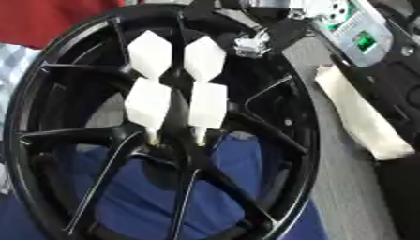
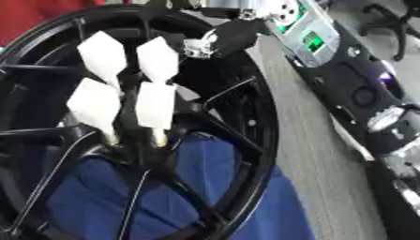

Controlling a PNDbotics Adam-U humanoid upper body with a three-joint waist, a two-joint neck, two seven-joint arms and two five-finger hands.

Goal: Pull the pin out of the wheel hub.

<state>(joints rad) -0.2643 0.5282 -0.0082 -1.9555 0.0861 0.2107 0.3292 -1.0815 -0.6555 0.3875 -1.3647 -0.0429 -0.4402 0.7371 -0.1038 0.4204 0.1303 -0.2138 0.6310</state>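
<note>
The right hand (image 1: 176, 89) was at the upper edge of the black wheel, silver fingers (image 1: 147, 105) open, their tips still short of the centre. The pin could not be made out there. Judged an approach step: the fingers must next reach the pin and close on it, then withdraw it straight outward.

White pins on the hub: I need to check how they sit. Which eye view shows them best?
The left eye view: the four white pins sit near mid-frame, brass tips visible against the wheel hub. The right eye view shows the same pins pushed toward its left side.
</note>
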